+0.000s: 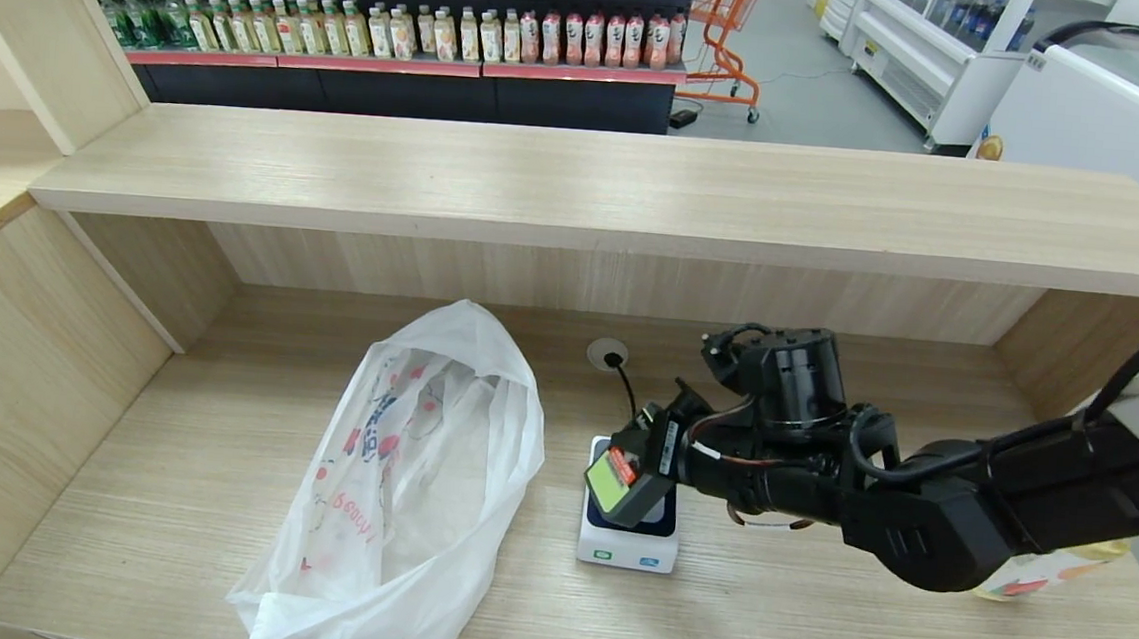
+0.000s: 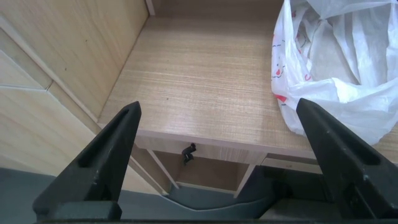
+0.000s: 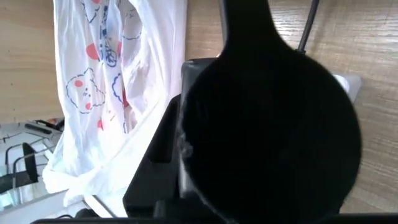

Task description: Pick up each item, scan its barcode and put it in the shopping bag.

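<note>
Your right gripper (image 1: pixel 624 474) clamps a green packet (image 1: pixel 606 480) over the scanner (image 1: pixel 628 546); your left gripper (image 2: pixel 219 109) stands open. Risk: the tilted packet fails to scan, or slips free.

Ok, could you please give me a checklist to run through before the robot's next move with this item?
1. Grip: the right gripper is shut on the green-faced item: ok.
2. Item held above the scanner: ok.
3. Barcode facing the scanner: cannot tell, that side is hidden.
4. Shopping bag lying beside the scanner with its mouth open: ok.
5. Left gripper open and apart from the bag: ok.
</note>
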Motion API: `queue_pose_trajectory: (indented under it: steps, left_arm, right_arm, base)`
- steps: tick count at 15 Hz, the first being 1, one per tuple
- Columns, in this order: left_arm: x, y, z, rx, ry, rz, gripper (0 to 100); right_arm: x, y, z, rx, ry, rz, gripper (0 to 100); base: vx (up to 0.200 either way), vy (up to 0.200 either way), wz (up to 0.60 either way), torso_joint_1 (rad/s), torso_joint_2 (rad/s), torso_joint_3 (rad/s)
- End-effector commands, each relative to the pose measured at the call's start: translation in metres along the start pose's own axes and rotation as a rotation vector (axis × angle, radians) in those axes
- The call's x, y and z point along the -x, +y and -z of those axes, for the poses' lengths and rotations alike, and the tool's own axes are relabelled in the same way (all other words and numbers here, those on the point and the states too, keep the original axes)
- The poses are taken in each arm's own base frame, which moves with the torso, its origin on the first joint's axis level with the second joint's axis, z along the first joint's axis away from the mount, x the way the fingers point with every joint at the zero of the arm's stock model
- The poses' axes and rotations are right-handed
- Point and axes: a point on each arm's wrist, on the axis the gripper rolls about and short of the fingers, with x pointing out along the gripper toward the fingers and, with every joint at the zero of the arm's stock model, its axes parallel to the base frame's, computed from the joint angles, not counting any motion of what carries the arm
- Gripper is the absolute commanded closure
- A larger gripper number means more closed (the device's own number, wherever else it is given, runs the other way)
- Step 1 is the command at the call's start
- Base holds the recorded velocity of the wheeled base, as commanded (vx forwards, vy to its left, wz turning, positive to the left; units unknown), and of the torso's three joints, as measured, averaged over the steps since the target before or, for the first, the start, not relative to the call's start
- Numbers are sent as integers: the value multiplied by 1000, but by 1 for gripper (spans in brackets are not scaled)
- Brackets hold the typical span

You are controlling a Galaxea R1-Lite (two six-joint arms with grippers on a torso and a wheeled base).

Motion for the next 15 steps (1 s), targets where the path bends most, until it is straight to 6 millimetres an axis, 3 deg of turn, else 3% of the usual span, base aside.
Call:
queue_pose_trajectory:
  steps: [1, 4, 7, 12, 15]
  left_arm:
    - [0, 0, 0, 0, 0, -1, 0]
    - [0, 0, 0, 0, 0, -1, 0]
    - [0, 0, 0, 0, 0, -1, 0]
    - [0, 0, 0, 0, 1, -1, 0]
    - [0, 0, 0, -1, 0, -1, 0]
  right_arm:
    - [5, 10, -12, -6, -43, -31, 100]
    - [62, 38, -41, 16, -169, -145, 100]
    - [117, 41, -54, 282, -303, -135, 100]
    - [174, 34, -27, 461, -345, -123, 100]
    - [180, 27, -13, 456, -313, -114, 100]
  base:
    - [0, 0, 0, 0, 0, 0]
    - [0, 0, 0, 0, 0, 0]
    - [0, 0, 0, 0, 0, 0]
    - [0, 0, 0, 0, 0, 0]
    - [0, 0, 0, 0, 0, 0]
